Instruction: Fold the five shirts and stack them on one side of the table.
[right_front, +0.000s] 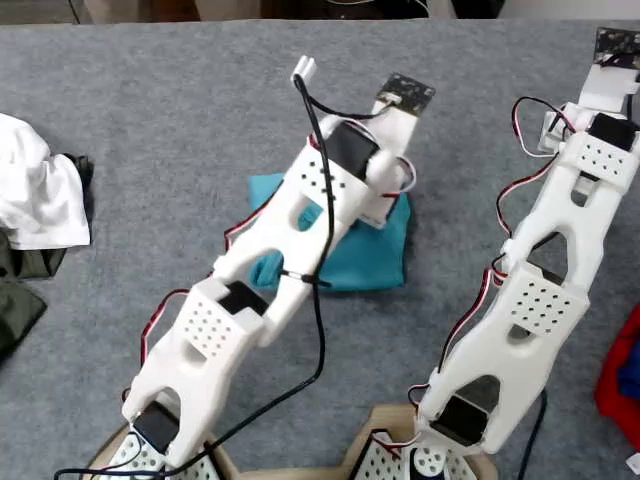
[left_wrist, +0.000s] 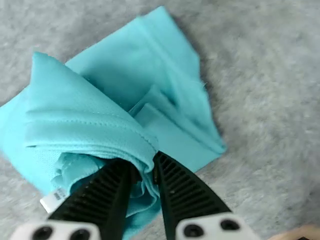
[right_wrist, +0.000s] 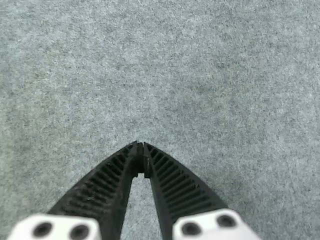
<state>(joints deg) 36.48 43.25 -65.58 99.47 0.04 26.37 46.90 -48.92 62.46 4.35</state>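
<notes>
A folded teal shirt (right_front: 370, 250) lies mid-table on the grey felt, partly hidden under the left arm. In the left wrist view my left gripper (left_wrist: 144, 162) is shut on a raised fold of the teal shirt (left_wrist: 125, 95), lifting that edge over the flat layers below. A small white label pokes out by the fingers. My right gripper (right_wrist: 140, 146) is shut with nothing in it, hovering over bare felt at the far right of the table. The right arm (right_front: 560, 250) stretches along that side.
A white shirt (right_front: 40, 190) lies crumpled at the left edge on top of dark green garments (right_front: 20, 290). A red and blue garment (right_front: 622, 375) sits at the right edge. The grey felt (right_front: 160, 120) at the back left is bare.
</notes>
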